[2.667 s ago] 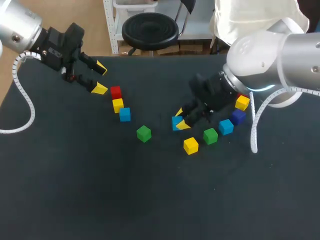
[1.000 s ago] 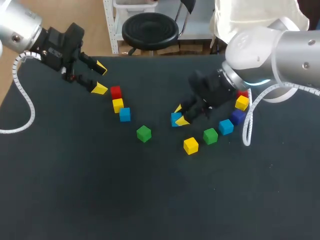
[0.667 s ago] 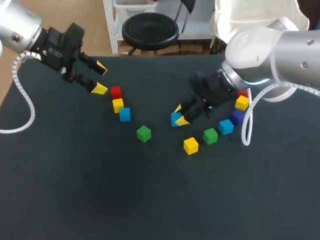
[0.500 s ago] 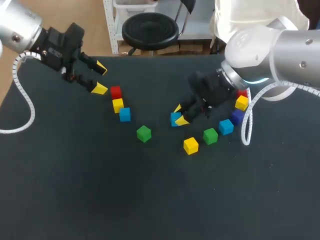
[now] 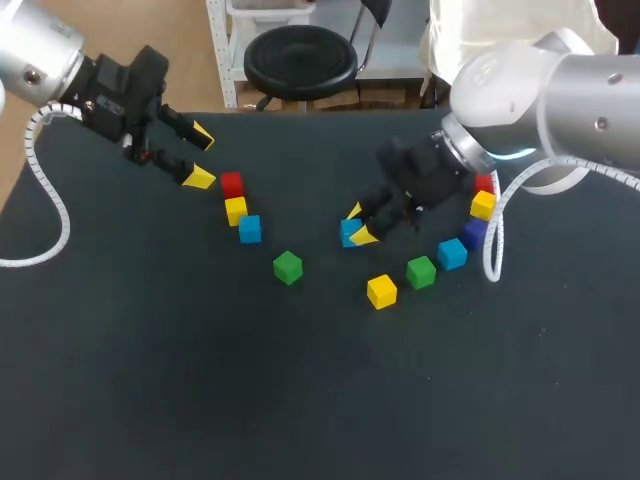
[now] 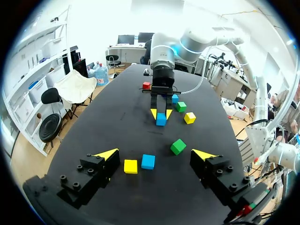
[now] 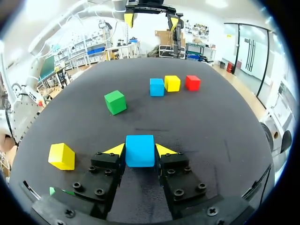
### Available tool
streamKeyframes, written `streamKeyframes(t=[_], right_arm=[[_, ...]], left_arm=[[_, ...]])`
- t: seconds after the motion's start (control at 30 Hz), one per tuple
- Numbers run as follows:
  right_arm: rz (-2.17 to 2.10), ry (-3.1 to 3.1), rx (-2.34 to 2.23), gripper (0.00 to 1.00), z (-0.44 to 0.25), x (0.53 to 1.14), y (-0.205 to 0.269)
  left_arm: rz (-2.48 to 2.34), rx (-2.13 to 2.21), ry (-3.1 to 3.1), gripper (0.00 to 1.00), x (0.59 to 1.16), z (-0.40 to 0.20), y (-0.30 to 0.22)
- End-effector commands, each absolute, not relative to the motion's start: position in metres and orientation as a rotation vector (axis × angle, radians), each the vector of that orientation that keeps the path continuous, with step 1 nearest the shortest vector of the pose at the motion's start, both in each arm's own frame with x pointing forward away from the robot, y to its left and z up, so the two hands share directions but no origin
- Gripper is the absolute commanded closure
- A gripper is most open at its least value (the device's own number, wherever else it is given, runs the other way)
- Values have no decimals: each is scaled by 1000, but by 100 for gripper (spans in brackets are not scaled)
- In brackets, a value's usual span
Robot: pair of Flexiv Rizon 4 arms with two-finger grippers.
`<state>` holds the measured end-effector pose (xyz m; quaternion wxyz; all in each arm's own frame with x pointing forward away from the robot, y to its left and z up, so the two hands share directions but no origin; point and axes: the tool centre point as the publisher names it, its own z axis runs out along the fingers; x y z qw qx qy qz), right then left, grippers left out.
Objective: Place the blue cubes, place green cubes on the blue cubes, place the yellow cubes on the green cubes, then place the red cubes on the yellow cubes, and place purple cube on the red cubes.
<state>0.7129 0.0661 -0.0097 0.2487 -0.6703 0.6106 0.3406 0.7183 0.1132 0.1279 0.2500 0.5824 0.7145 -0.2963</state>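
The small blue cube (image 7: 139, 150) is clamped from two sides between the yellow fingertips of the right gripper (image 5: 357, 224), near the middle of the black table (image 5: 300, 400). The second blue cube (image 7: 156, 86), in a row with a yellow cube (image 7: 172, 83) and a red cube (image 7: 192, 82), lies almost straight ahead of those fingertips, well apart. The left gripper (image 5: 201, 156) hovers beside that row, fingers apart and holding nothing.
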Motion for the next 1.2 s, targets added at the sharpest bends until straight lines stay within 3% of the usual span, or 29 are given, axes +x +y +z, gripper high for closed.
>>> streamKeyframes(t=[0.03,1.2], right_arm=[[915,1669,-1821,100,-6,703,63],[854,1674,-1823,100,-15,704,68]], left_arm=[[-806,1584,1941,0,717,127,114],[-806,1584,1941,0,717,127,114]])
